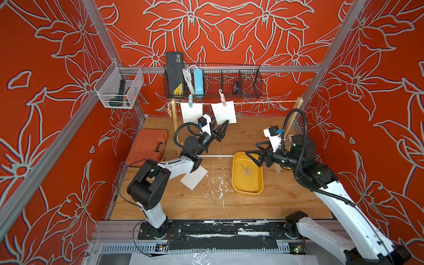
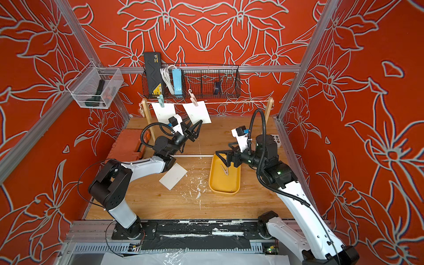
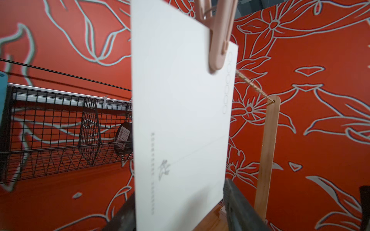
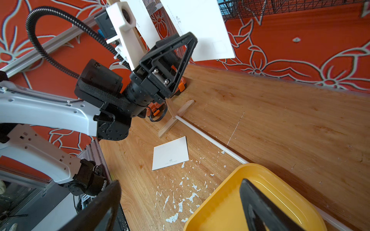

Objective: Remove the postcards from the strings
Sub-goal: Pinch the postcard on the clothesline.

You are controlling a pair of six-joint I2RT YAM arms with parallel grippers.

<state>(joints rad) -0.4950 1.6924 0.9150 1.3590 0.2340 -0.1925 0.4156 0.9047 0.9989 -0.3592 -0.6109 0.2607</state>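
Wooden table (image 1: 252, 206) | two postcards (image 1: 191, 114) pegged on string (image 1: 263, 102), third card (image 1: 193, 177) flat on table | step: left claw (image 1: 221, 120) part-open astride pink-pegged card (image 1: 226, 111), contact seemingly unmade | right claw (image 1: 251, 148) wide, empty | next: pinch, pull down.

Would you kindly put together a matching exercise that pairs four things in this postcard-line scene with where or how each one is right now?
Things:
1. teal clothespin
2. beige clothespin
3. unclipped postcard
4. right gripper

Places or states:
a. lying in the yellow tray
b. flat on the wooden table
c. clipped on the string
d. open, hovering by the tray

Pairs: 1-c, 2-a, 3-b, 4-d.
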